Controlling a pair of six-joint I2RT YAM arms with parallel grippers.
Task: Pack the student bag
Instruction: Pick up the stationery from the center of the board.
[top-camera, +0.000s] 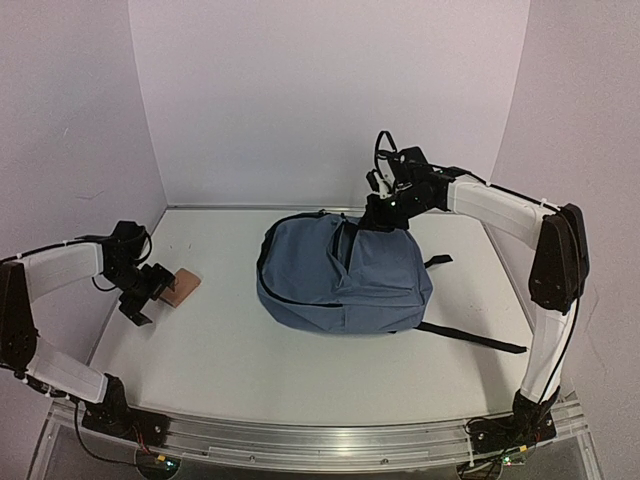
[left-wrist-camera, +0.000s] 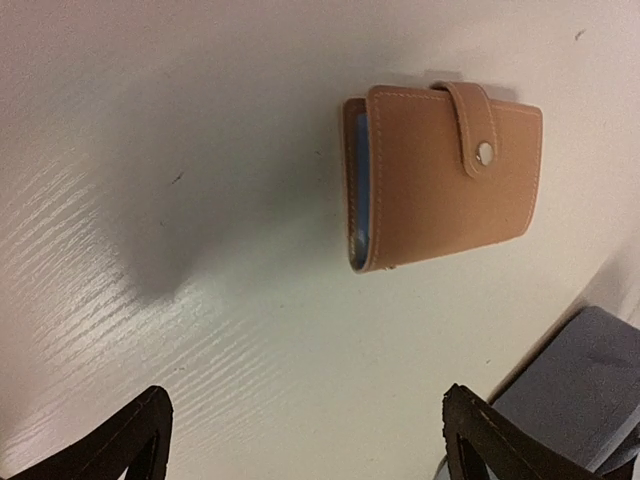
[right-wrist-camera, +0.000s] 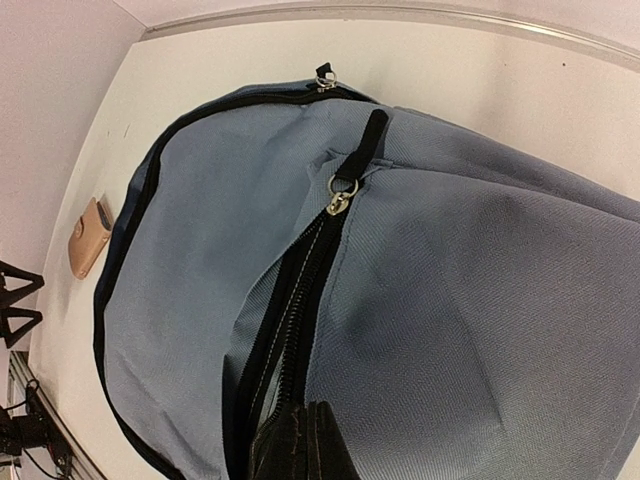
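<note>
The slate-blue student bag lies in the middle of the table, and its dark zipper is partly open. My right gripper is at the bag's far top edge. In the right wrist view it is shut on the bag's zipper edge. A tan wallet with a snap tab lies flat at the left. In the left wrist view the wallet is ahead of my left gripper, which is open and empty above the table. A corner of the bag shows at the lower right of that view.
Black straps trail from the bag toward the right front. A silver zipper pull sits near the bag's top. White walls close the back and sides. The wallet also shows in the right wrist view, at the left.
</note>
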